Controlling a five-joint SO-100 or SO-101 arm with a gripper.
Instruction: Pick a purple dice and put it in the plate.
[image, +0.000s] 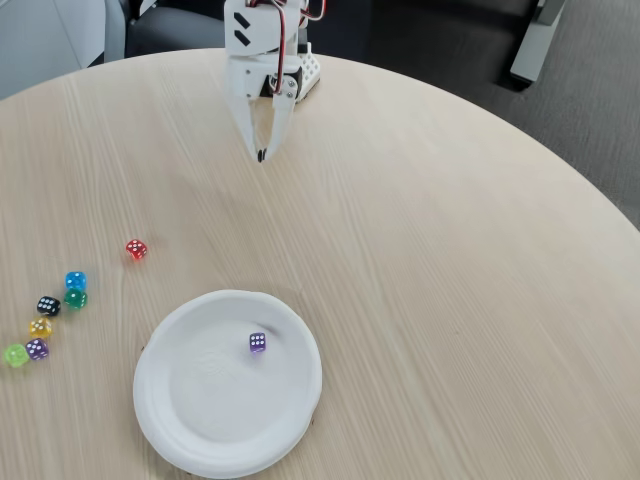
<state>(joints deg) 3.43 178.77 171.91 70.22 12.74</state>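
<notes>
A tiny purple dice (257, 342) with white pips lies inside the white plate (190, 400), towards its upper right part. The plate sits near the front edge of the picture, on the round wooden table. My white gripper (262, 156) hangs at the back of the table, far from the plate, its fingertips together and pointing down with nothing between them.
A second purple die (37, 348) lies at the left in a cluster with yellow (40, 327), lime (15, 354), black (48, 305), blue (75, 280) and green (76, 298) dice. A red die (136, 249) sits alone. The table's curved edge runs at the right.
</notes>
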